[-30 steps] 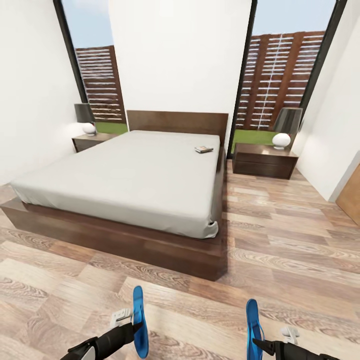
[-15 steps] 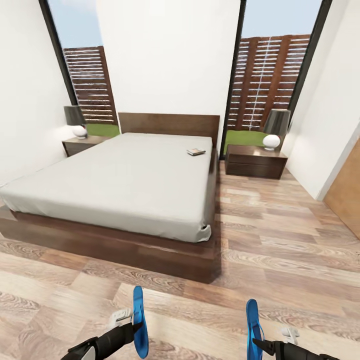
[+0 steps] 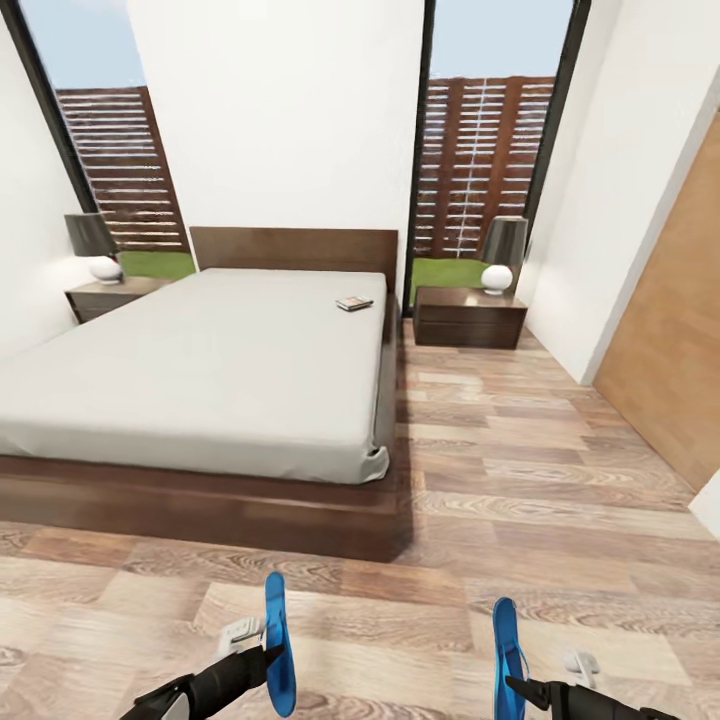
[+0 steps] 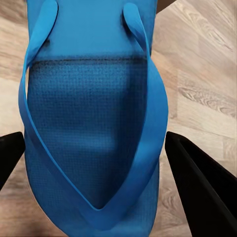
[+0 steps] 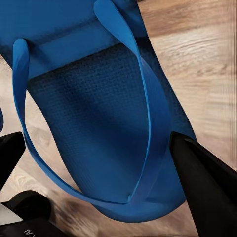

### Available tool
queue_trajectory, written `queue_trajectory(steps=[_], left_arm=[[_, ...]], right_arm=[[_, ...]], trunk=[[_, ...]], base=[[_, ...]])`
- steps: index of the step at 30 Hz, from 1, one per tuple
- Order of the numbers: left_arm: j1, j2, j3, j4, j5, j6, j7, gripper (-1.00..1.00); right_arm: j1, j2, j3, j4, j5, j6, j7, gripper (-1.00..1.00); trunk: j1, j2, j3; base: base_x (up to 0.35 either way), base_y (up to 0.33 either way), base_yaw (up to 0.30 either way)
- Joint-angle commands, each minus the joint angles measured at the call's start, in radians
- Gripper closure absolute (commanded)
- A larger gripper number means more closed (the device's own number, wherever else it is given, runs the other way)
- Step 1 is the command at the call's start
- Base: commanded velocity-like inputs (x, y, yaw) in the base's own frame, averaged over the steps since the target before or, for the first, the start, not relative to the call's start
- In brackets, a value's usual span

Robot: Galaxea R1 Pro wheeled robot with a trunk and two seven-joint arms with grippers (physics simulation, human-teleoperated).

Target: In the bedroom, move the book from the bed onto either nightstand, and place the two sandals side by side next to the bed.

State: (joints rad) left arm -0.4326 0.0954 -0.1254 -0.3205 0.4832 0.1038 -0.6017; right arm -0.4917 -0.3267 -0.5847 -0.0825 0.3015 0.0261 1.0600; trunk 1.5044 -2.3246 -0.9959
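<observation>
You carry one bright blue flat sandal in each gripper, facing the low grey-mattressed bed (image 3: 200, 370).
Left gripper (image 3: 268, 655) clamps one sandal (image 3: 278, 640), right gripper (image 3: 516, 685) the other sandal (image 3: 508, 655); the dark paperback book (image 3: 354, 303) lies on the mattress near the dark brown nightstand (image 3: 468, 317).

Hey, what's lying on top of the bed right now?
The book lies on the bed, on the grey mattress near the headboard, toward the right nightstand. Nothing else is visible on it; no covered areas.

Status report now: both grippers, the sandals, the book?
Left gripper shut on one blue sandal. Right gripper shut on other sandal. Book on bed, near right nightstand.
</observation>
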Motion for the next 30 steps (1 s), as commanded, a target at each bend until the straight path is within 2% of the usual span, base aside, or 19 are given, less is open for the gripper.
queue_trajectory(steps=[1, 20, 30], left_arm=[[0.000, 0.001, -0.005, -0.002, 0.011, 0.009, -0.001, 1.00], [0.000, 0.000, -0.005, -0.002, 0.011, 0.005, -0.001, 1.00], [0.000, 0.000, -0.005, -0.002, 0.011, 0.005, -0.001, 1.00]], right_arm=[[-0.001, 0.000, -0.009, 0.000, 0.009, 0.003, 0.004, 1.00], [-0.001, 0.000, -0.009, -0.001, 0.008, 0.003, 0.003, 1.00], [-0.001, 0.000, -0.009, -0.002, 0.008, 0.003, 0.003, 1.00]], trunk=[[0.000, 0.000, -0.001], [0.000, 0.000, -0.001], [0.000, 0.000, -0.001]], base=[[0.000, 0.000, -0.233], [0.000, 0.000, -0.218], [0.000, 0.000, -0.280]])
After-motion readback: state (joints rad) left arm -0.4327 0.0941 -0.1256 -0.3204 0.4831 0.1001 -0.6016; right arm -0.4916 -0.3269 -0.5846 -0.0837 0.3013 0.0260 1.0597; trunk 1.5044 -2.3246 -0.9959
